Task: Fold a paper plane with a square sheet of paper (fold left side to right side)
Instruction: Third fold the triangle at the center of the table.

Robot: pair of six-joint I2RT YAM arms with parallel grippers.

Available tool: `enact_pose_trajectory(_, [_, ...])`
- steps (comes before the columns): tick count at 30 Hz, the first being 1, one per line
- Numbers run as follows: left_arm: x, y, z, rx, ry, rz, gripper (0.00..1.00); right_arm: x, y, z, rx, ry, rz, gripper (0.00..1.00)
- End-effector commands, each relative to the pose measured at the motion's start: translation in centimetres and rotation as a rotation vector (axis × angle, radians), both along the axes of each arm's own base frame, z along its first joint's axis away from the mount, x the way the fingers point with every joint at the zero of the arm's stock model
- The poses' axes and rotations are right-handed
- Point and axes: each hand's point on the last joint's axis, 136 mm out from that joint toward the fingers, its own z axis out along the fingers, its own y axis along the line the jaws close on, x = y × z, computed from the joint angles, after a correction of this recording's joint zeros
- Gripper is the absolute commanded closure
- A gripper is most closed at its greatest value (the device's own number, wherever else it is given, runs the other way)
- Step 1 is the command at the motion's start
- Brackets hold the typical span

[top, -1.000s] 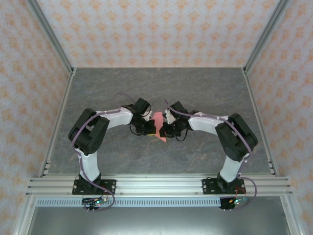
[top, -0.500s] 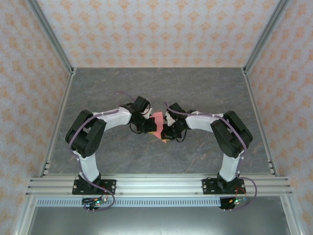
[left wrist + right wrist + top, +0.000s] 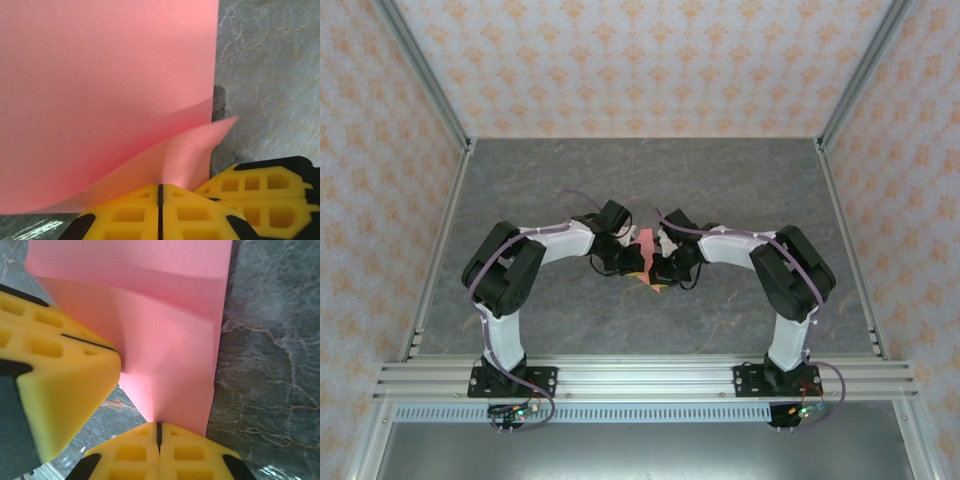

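The salmon-pink sheet of paper hangs between both grippers at the middle of the table, partly doubled over. In the left wrist view the paper curls over itself, and my left gripper is shut on its lower edge. The right gripper's yellow fingers sit close beside it. In the right wrist view the paper shows creases, and my right gripper is shut on its lower corner, with the left gripper's fingers just to the left. From above, the left gripper and right gripper nearly touch.
The table is dark grey with a stone pattern, bounded by aluminium rails at the front and patterned walls on three sides. Both arms bend inward toward the centre.
Both grippers have stayed together on the paper and shifted slightly. The left arm's elbow swung out and back, and the paper's lower tip stayed about where it was.
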Motion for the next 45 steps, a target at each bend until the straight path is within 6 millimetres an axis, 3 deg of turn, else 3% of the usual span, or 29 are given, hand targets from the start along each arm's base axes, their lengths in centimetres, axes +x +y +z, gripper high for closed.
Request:
enact_pose_trajectory(1, [1.0, 0.1, 0.2, 0.024, -0.038, 0.002, 0.91, -1.0, -3.5, -3.3, -0.205, 0.046, -0.024, 0.94])
enact_pose_trajectory(12, [-1.0, 4.2, -3.3, 0.128, -0.003, 0.056, 0.92, -1.1, -4.3, -3.5, -0.248, 0.046, -0.012, 0.94])
enact_pose_trajectory(22, [1.0, 10.2, -3.8, 0.182, -0.024, 0.177, 0.93, -1.5, -4.5, -3.8, -0.257, 0.058, -0.004, 0.94])
enact_pose_trajectory(29, [1.1, 13.0, -3.3, 0.211, -0.029, 0.216, 0.93, -1.5, -4.4, -3.7, -0.253, 0.06, 0.008, 0.93])
enact_pose_trajectory(32, [1.3, 12.9, -1.8, 0.18, -0.067, 0.216, 0.93, -1.4, -4.1, -3.5, -0.241, 0.057, 0.013, 0.94])
enact_pose_trajectory(38, [2.0, 10.9, 3.6, 0.06, -0.184, 0.197, 0.91, -1.0, -3.8, -3.0, -0.236, 0.05, 0.015, 0.93])
enact_pose_trajectory(41, [1.7, 8.2, 5.5, 0.004, -0.223, 0.134, 0.9, -0.8, -3.7, -3.0, -0.238, 0.05, 0.014, 0.94])
enact_pose_trajectory(45, [1.1, 4.5, 5.2, -0.019, -0.207, 0.048, 0.89, -0.8, -3.7, -3.1, -0.24, 0.053, 0.013, 0.94])
